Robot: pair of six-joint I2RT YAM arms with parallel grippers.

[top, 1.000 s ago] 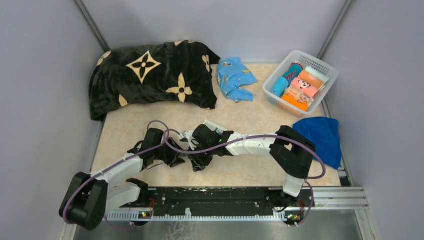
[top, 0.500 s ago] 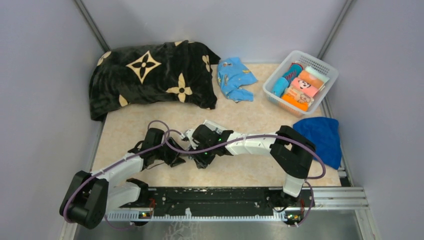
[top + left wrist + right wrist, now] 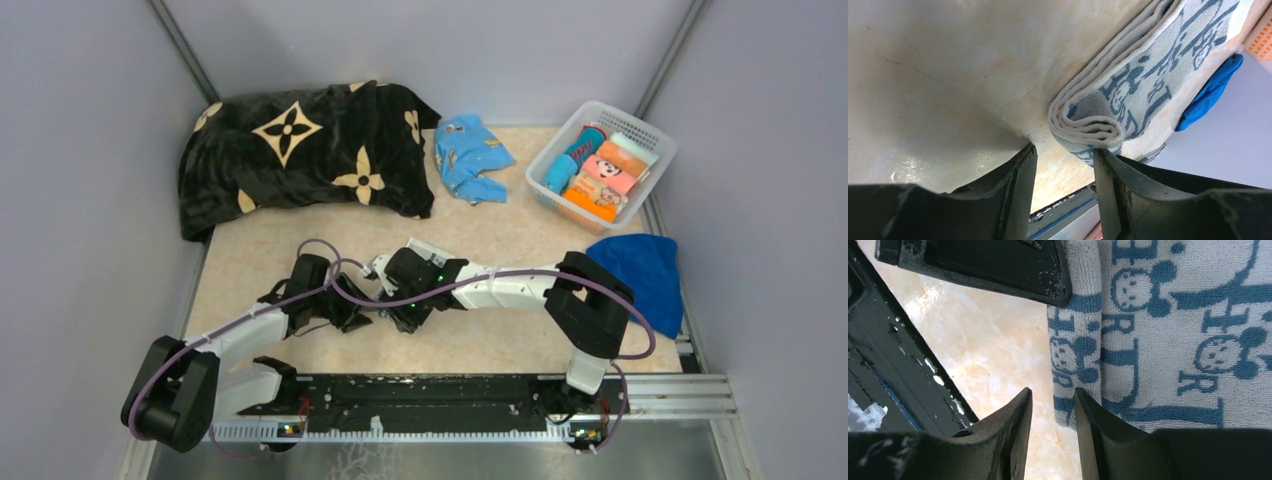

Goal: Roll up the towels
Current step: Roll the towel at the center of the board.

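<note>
My left gripper [image 3: 1064, 150], half open, touches the rolled end of the white towel [image 3: 1148, 75], I think to push it. My right gripper [image 3: 1052, 392] is narrow and empty.

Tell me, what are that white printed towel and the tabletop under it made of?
White printed towel: likely cotton terry, matte; tiny loops show close up. Tabletop: hard, glossy, cream marble pattern with reflections; laminate or stone, unclear.

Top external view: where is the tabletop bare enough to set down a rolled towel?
Crowded: the centre, where the left gripper and right gripper meet at the white printed towel. Bare: the strip between them and the black blanket, and the patch bordered by the turquoise towel, basket and royal-blue towel.
</note>
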